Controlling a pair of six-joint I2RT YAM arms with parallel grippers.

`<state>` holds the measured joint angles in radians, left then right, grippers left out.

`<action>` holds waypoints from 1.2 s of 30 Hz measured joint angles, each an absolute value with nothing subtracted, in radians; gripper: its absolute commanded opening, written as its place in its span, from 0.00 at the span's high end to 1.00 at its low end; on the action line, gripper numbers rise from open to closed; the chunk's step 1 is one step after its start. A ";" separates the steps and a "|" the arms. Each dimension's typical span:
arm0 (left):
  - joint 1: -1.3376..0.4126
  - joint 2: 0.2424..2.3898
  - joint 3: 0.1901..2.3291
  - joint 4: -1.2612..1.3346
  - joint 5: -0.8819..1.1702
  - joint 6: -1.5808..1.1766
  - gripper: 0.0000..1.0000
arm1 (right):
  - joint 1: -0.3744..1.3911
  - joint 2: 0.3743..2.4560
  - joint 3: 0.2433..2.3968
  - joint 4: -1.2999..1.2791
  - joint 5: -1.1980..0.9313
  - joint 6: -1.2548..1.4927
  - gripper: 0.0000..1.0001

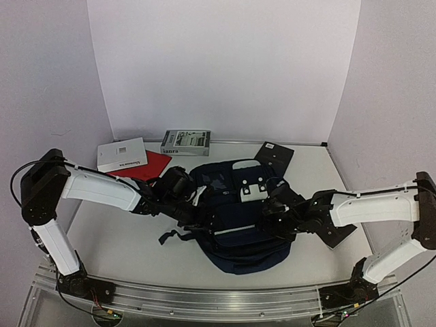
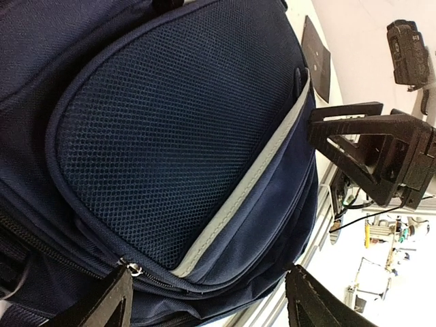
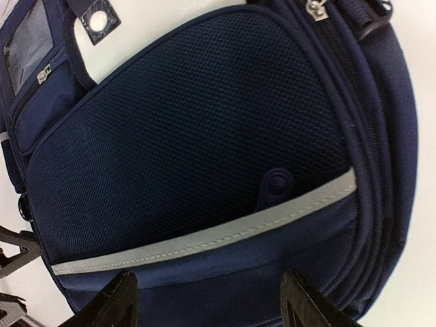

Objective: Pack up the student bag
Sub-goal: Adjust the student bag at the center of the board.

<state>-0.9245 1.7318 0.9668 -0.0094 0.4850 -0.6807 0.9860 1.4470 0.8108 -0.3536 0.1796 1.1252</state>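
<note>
The student bag (image 1: 238,228), navy blue with a grey stripe, lies flat mid-table with its light buckle flap (image 1: 253,191) facing up. My left gripper (image 1: 199,210) is at the bag's left side and my right gripper (image 1: 274,216) at its right side. In the left wrist view the left gripper (image 2: 208,303) stands open over the mesh pocket (image 2: 184,129), near a zipper pull (image 2: 134,268). The right wrist view shows the right gripper (image 3: 208,303) open, just below the grey stripe (image 3: 204,238). Neither holds anything.
Behind the bag lie a white book (image 1: 121,155), a red folder (image 1: 151,165), a grey-covered book (image 1: 185,142) and a black notebook (image 1: 274,155). A black flat piece (image 1: 340,233) lies under the right arm. The metal rail (image 1: 204,300) runs along the near edge.
</note>
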 measured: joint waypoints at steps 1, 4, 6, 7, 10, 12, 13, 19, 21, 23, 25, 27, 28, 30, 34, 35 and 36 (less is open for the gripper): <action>-0.924 1.721 0.967 -0.020 0.471 -0.672 0.20 | 0.982 1.431 0.810 -0.372 0.190 1.129 0.29; -0.919 1.674 0.967 -0.072 0.418 -0.637 0.18 | 0.951 1.368 0.798 -0.428 0.216 1.139 0.30; -0.907 1.645 0.968 -0.104 0.392 -0.613 0.18 | 0.910 1.306 0.767 -0.456 0.225 1.147 0.33; -0.897 1.637 0.971 -0.121 0.382 -0.603 0.18 | 0.892 1.278 0.752 -0.469 0.227 1.150 0.36; -0.836 1.635 0.994 -0.174 0.356 -0.585 0.18 | 0.840 1.223 0.716 -0.499 0.231 1.155 0.43; -0.786 1.635 1.005 -0.190 0.344 -0.576 0.18 | 0.825 1.221 0.708 -0.500 0.229 1.148 0.48; -0.762 1.635 1.010 -0.193 0.341 -0.574 0.18 | 0.821 1.225 0.706 -0.495 0.225 1.146 0.50; -0.708 1.654 1.067 -0.198 0.333 -0.561 0.29 | 0.807 1.302 0.701 -0.412 0.182 1.120 0.56; -0.711 1.683 1.097 -0.191 0.332 -0.554 0.32 | 0.803 1.336 0.696 -0.376 0.166 1.111 0.60; -0.715 1.737 1.146 -0.202 0.312 -0.553 0.33 | 0.799 1.364 0.690 -0.341 0.151 1.099 0.66; -0.716 1.808 1.206 -0.217 0.262 -0.555 0.34 | 0.794 1.393 0.689 -0.309 0.139 1.082 0.74; -0.714 1.857 1.235 -0.221 0.206 -0.559 0.36 | 0.790 1.425 0.689 -0.278 0.131 1.072 0.81; -0.714 1.870 1.237 -0.227 0.182 -0.561 0.38 | 0.786 1.440 0.689 -0.270 0.130 1.067 0.84; -0.712 1.892 1.238 -0.242 0.145 -0.570 0.43 | 0.775 1.467 0.689 -0.242 0.126 1.053 0.89; -0.712 1.931 1.252 -0.251 0.099 -0.575 0.67 | 0.743 1.507 0.699 -0.170 0.109 1.019 0.95; -0.712 1.939 1.258 -0.250 0.090 -0.581 0.74 | 0.735 1.517 0.705 -0.158 0.106 1.005 0.97; -0.711 1.946 1.263 -0.247 0.085 -0.576 0.80 | 0.726 1.527 0.713 -0.148 0.102 0.995 0.98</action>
